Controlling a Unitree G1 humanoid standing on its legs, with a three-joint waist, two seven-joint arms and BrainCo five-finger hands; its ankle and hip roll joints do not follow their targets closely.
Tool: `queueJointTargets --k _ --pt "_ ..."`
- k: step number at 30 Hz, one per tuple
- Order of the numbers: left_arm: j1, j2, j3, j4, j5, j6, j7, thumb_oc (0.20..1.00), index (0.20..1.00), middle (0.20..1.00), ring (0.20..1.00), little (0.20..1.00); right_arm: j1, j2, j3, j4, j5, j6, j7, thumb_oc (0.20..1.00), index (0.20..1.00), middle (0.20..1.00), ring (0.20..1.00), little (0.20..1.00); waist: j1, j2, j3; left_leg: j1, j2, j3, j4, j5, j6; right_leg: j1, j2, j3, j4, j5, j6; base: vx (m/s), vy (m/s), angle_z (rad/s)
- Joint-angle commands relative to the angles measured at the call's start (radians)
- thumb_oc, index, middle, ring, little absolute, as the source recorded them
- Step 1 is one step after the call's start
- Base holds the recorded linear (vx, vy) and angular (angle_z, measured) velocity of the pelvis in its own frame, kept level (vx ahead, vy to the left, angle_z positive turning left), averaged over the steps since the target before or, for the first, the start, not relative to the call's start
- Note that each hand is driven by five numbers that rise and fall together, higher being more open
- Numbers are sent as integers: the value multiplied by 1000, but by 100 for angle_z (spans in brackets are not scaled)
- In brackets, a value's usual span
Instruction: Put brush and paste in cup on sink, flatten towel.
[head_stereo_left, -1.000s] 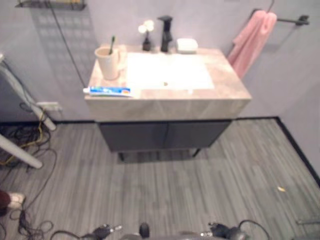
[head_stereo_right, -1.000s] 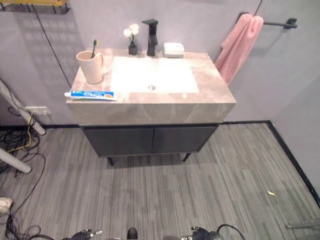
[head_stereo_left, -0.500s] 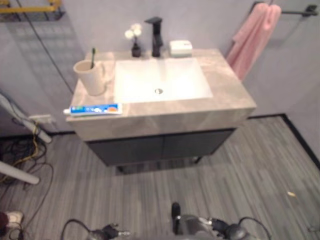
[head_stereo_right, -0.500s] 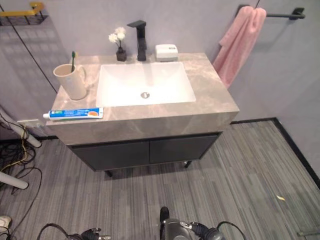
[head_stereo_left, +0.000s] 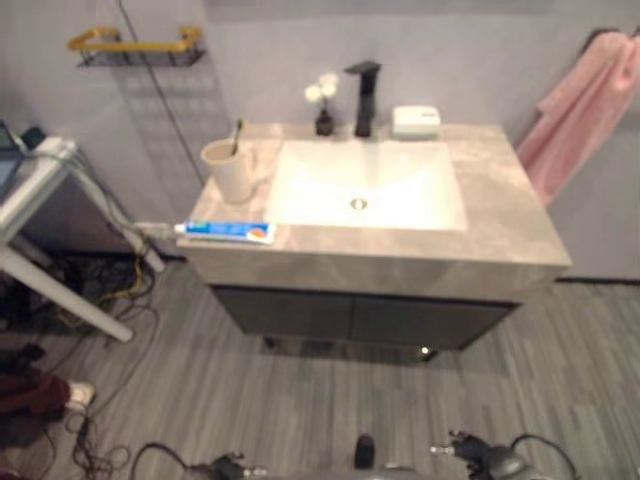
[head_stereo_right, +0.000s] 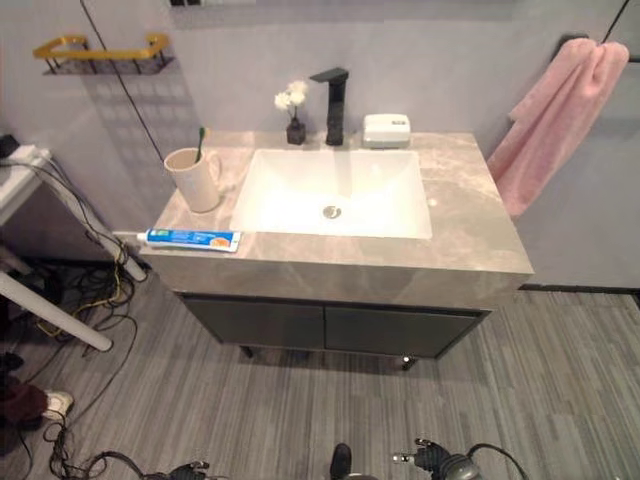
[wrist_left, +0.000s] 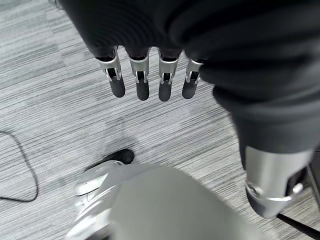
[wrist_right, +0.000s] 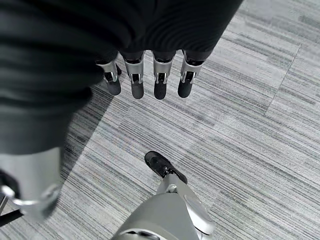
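A: How are the hands seen?

B: The left hand (wrist_left: 150, 60) is seen in its wrist view with fingers (wrist_left: 142, 82) hanging straight and relaxed over the grey striped floor (wrist_left: 60, 110), nothing held. The right hand (wrist_right: 150, 55) is seen the same way in its own wrist view: fingers (wrist_right: 160, 84) straight, nothing gripped, bare floor beneath.

A: Where are the task's things placed?

B: All are found well ahead of both hands, up on the vanity. The cup (head_stereo_right: 195, 178) stands on the stone counter (head_stereo_right: 470, 235), on the left hand's side of the white basin (head_stereo_right: 335, 195), and the brush (head_stereo_right: 201, 141) is already seen upright inside it. The paste (head_stereo_right: 192, 238) lies flat along the counter's front edge, just in front of the cup and apart from it. The pink towel (head_stereo_right: 555, 115) hangs bunched from a wall rail, off to the right hand's side, beyond the counter's end.

A: What else is noted around them?

B: A black faucet (head_stereo_right: 332, 104), a small vase of white flowers (head_stereo_right: 293, 108) and a white soap dish (head_stereo_right: 386, 129) are lined up behind the basin. Dark cabinet doors (head_stereo_right: 330, 327) are set below the counter. A yellow wall shelf (head_stereo_right: 98, 50) and a white table's slanted legs (head_stereo_right: 55, 320), with loose cables (head_stereo_right: 100, 300) on the floor, are seen far out on the left hand's side. Open floor lies between the hands and the vanity
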Motion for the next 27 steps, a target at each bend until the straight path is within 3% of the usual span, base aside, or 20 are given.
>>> queueJointTargets --k 1,6,7,9,13,14,19,21,22,24,27 --pt "-19 37 9 24 -26 -6 -4 1000 1000 1000 1000 1000 6 1 26 16 -6 -13 -6 1000 1000 1000 1000 1000 7 -48 9 -47 -71 40 23 92 28 75 12 78 43 -89 64 83 -125 13" --pt "-4 53 57 19 -67 -11 2 1000 1000 1000 1000 1000 17 11 49 -9 0 -21 3 1000 1000 1000 1000 1000 0 -63 28 -96 -47 71 186 131 3 102 32 108 38 -103 43 76 -155 5" --pt "-3 58 87 17 -103 -12 11 1000 1000 1000 1000 1000 9 15 66 -26 3 -28 2 1000 1000 1000 1000 1000 -5 -78 47 -164 -45 80 318 158 -5 101 39 133 51 -104 30 66 -168 -8" --pt "9 60 104 20 -118 -13 14 1000 1000 1000 1000 1000 9 12 80 -28 1 -28 2 1000 1000 1000 1000 1000 -10 -86 59 -201 -44 95 352 153 8 100 38 145 65 -111 26 69 -175 -35" --pt "46 54 106 35 -92 -14 17 1000 1000 1000 1000 1000 33 -4 52 13 10 -23 -10 1000 1000 1000 1000 1000 -19 -91 63 -210 -40 161 117 82 50 102 10 123 62 -115 48 57 -51 -25" --pt "51 55 103 40 -82 -16 20 1000 1000 1000 1000 1000 39 -7 38 23 16 -24 -16 1000 1000 1000 1000 1000 -27 -87 58 -204 -33 166 12 95 54 101 8 121 59 -116 53 52 28 7" --pt "60 56 94 51 -69 -22 24 1000 1000 1000 1000 1000 56 -15 16 54 9 -25 -20 1000 1000 1000 1000 1000 -41 -67 48 -161 14 104 -185 199 40 120 6 156 69 -139 58 111 126 -4" --pt "57 56 93 53 -69 -23 25 1000 1000 1000 1000 1000 61 -13 13 56 10 -25 -20 1000 1000 1000 1000 1000 -43 -64 44 -150 25 103 -212 214 35 124 4 161 73 -144 59 147 240 -43" --pt "44 63 86 39 -70 -26 30 1000 1000 1000 1000 1000 72 -10 -2 57 19 -24 -20 1000 1000 1000 1000 1000 -59 -55 35 -141 48 156 -245 232 28 129 -9 151 85 -155 63 156 304 -37" --pt "36 66 83 34 -69 -27 32 1000 1000 1000 1000 1000 73 -10 -6 59 22 -24 -21 1000 1000 1000 1000 1000 -60 -53 32 -138 49 169 -242 232 29 134 -15 149 88 -160 66 140 280 -7" --pt "6 78 54 22 -39 -35 47 1000 1000 1000 1000 1000 62 4 4 66 -3 -16 -23 1000 1000 1000 1000 1000 -75 -54 23 -158 9 168 -134 137 69 145 -77 164 138 -174 107 249 561 -1"
